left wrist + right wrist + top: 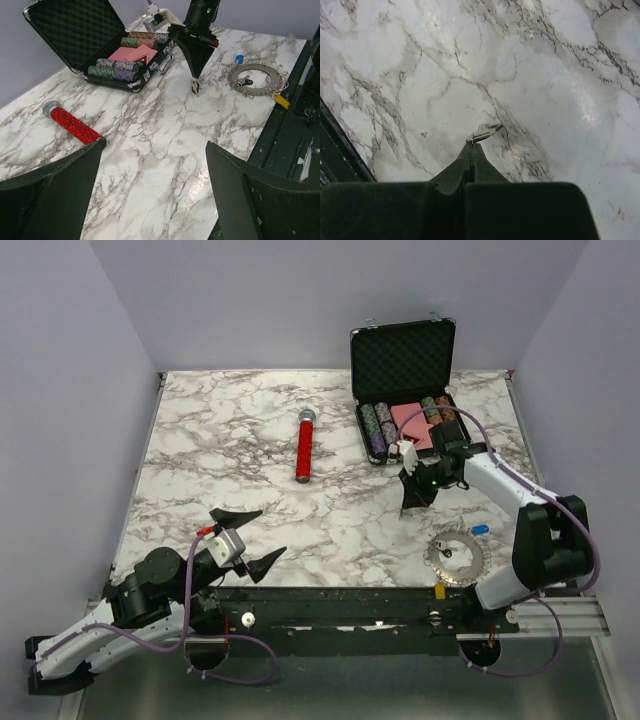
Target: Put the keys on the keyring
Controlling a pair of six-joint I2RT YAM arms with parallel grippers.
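Observation:
My right gripper (406,506) is shut on a small silver key (485,132) and holds it by its end just above the marble; the key hangs from the tips in the left wrist view (195,89). The keyring (455,555), a jagged grey loop with a yellow tag (440,590), lies flat near the front right. It also shows in the left wrist view (255,80). A black-headed key (247,81) lies inside the loop and a blue-headed key (480,530) lies just behind it. My left gripper (262,535) is open and empty at the front left, far from the ring.
A red-handled microphone (304,445) lies mid-table. An open black case (405,360) with poker chips (380,428) and a pink card stands at the back right, just behind my right arm. The black rail (350,605) runs along the near table edge.

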